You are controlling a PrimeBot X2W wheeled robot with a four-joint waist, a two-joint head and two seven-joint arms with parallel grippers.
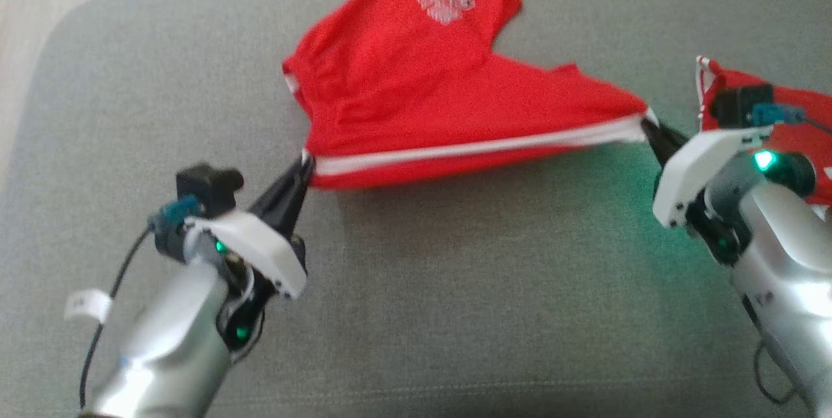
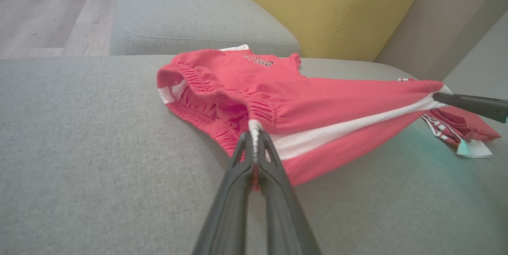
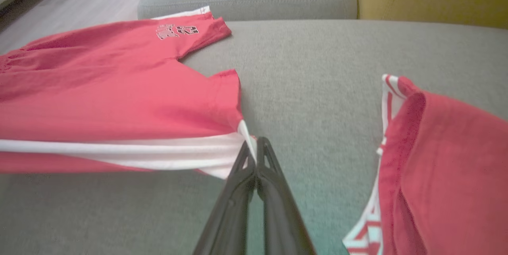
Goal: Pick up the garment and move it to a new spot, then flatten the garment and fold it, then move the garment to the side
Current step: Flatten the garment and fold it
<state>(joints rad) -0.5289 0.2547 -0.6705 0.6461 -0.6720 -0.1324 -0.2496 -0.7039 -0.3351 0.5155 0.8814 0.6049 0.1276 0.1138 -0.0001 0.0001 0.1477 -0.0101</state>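
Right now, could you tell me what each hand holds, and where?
Both hold the red shorts: left hand at the waistband, right hand at the hem, each on the white stripe.

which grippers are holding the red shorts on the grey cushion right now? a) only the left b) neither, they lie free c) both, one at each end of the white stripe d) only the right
c: the left gripper is shut on the waistband end of the red shorts and the right gripper is shut on the opposite corner, with the white stripe stretched between them.
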